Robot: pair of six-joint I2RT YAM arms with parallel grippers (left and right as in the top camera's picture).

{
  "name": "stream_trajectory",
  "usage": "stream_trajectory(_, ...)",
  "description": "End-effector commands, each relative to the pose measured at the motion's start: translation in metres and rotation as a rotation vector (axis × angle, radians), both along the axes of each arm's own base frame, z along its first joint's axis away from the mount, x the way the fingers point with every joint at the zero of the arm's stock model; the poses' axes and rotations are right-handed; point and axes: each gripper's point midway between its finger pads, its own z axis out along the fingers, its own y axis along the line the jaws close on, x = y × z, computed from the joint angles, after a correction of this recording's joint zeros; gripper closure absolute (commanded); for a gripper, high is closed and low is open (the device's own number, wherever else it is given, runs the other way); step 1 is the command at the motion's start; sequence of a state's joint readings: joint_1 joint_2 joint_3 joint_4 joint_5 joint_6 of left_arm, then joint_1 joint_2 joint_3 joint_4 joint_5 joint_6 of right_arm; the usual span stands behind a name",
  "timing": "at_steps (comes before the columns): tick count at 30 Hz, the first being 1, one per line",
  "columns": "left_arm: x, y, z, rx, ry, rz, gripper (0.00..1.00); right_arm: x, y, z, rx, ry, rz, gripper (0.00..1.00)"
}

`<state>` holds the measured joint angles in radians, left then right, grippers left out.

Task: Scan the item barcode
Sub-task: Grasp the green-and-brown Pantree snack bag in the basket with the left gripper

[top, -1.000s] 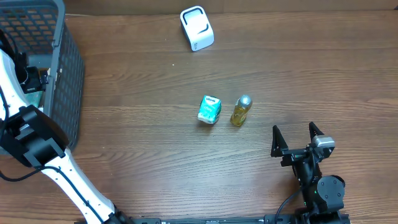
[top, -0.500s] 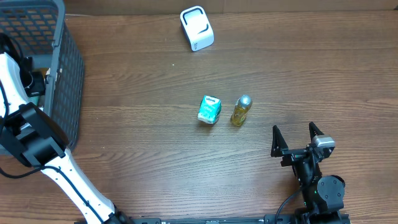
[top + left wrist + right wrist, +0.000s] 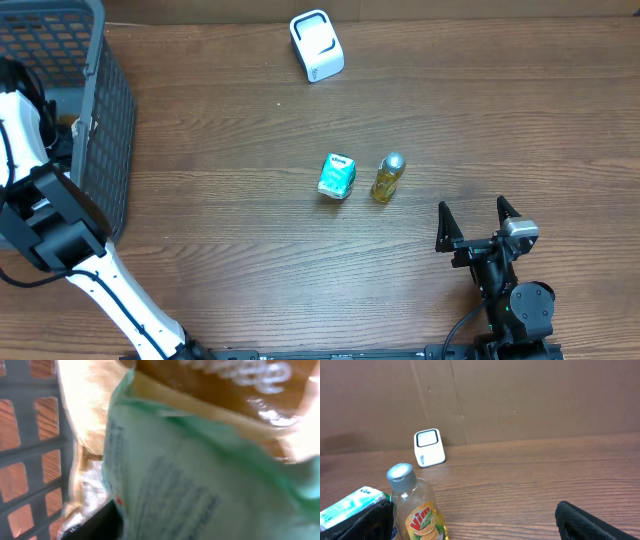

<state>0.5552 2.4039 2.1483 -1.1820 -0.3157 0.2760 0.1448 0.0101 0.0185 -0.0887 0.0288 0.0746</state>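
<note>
Scanning has not begun: left tool point(image 3: 62, 128), grip unclear, is at a green packet point(image 3: 200, 490) in the ten-o'clock basket point(image 3: 110, 110); right tool point(image 3: 478, 222) waits spread at five o'clock.

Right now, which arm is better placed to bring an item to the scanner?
Probably the left: the left arm reaches down into the basket, with a green packet filling its camera. The right gripper rests open, apart from the bottle.
</note>
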Motion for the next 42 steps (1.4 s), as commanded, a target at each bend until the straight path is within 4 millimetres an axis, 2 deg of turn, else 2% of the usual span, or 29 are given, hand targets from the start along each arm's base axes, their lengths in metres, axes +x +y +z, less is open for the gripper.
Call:
stream_trajectory(1,-0.010,-0.026,-0.044,-0.148,0.044,0.031,0.67,0.000,0.000,-0.002,-0.004,-0.004,0.002,0.00)
stream_trajectory(5,0.001,-0.028,-0.029,-0.163,-0.018,0.033,0.80,0.000,0.000,-0.002,-0.004,-0.004,0.002,0.00)
stream_trajectory(9,0.016,-0.032,0.001,-0.181,-0.115,0.026,0.86,0.000,0.000,-0.002,-0.004,-0.004,0.002,0.00)
stream_trajectory(13,0.025,-0.027,0.048,-0.138,-0.216,0.068,0.96,0.000,0.000,-0.002,-0.004,-0.004,0.002,0.00)
stream_trajectory(24,0.020,-0.030,0.170,-0.016,-0.465,0.099,0.96,0.000,0.000,-0.002,-0.004,-0.004,0.002,0.00)
stream_trajectory(26,0.015,-0.033,0.207,0.020,-0.550,0.114,0.96,0.000,0.000,-0.002,-0.004,-0.004,0.002,0.00)
stream_trajectory(29,0.005,-0.041,0.246,0.049,-0.641,0.130,0.96,0.000,0.000,-0.002,-0.004,-0.004,0.002,0.00)
stream_trajectory(31,-0.001,-0.052,0.270,0.043,-0.706,0.133,0.96,0.000,0.000,-0.002,-0.004,-0.004,0.002,0.00)
stream_trajectory(35,-0.017,-0.087,0.315,-0.029,-0.832,0.110,0.96,0.000,0.000,-0.002,-0.004,-0.004,0.002,0.00)
stream_trajectory(37,-0.028,-0.109,0.334,-0.060,-0.876,0.093,0.96,0.000,0.000,-0.002,-0.004,-0.004,0.002,0.00)
stream_trajectory(38,-0.041,-0.131,0.351,-0.072,-0.904,0.070,0.96,0.000,0.000,-0.002,-0.004,-0.004,0.002,0.00)
stream_trajectory(42,-0.064,-0.173,0.373,-0.103,-0.937,0.017,0.96,0.000,0.000,-0.002,-0.004,-0.004,0.002,0.00)
